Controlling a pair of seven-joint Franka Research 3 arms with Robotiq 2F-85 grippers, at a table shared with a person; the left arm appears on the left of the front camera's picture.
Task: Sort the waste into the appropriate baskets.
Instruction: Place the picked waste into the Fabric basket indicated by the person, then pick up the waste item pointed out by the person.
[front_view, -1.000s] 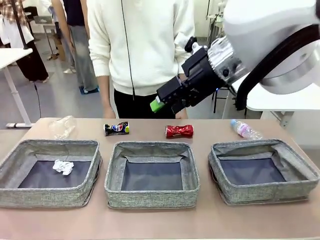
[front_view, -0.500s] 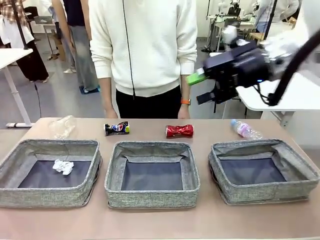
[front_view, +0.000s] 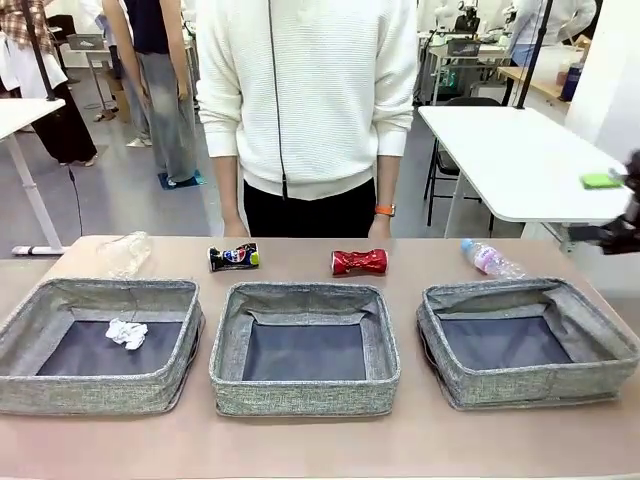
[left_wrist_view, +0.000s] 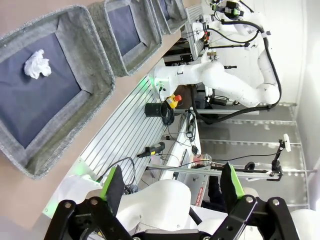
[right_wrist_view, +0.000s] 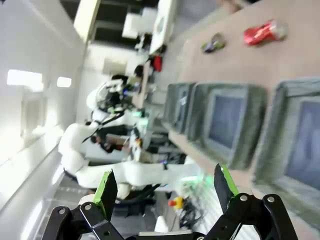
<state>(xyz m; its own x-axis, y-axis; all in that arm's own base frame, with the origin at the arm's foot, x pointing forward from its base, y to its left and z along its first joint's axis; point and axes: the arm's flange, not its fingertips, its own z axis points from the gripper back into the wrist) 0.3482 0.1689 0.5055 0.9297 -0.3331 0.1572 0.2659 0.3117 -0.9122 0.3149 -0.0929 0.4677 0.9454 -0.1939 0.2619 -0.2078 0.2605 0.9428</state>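
Note:
Three grey baskets sit in a row: left (front_view: 185, 300), middle (front_view: 228, 345), right (front_view: 440, 350). The white paper wad (front_view: 127, 333) lies in the left basket, as the left wrist view also shows (left_wrist_view: 37, 64). Behind the baskets lie the clear plastic piece (front_view: 125, 252), dark-blue can (front_view: 233, 257), red can (front_view: 359, 262) and small bottle (front_view: 490, 259). My right gripper (front_view: 610, 208) hangs open at the far right edge, away from the waste. In its wrist view the right gripper (right_wrist_view: 165, 186) holds nothing, with the red can (right_wrist_view: 262, 32) far off. My left gripper (left_wrist_view: 172, 182) is open and empty, off the table's near left.
A person in a white sweater (front_view: 310, 100) stands at the far edge, hands hanging near the table behind the cans. A white table (front_view: 510, 150) stands at the back right. Bare tabletop (front_view: 300, 440) runs in front of the baskets.
My right arm has swung from above the table's middle out to the far right edge, still open and empty. The waste and baskets have not moved.

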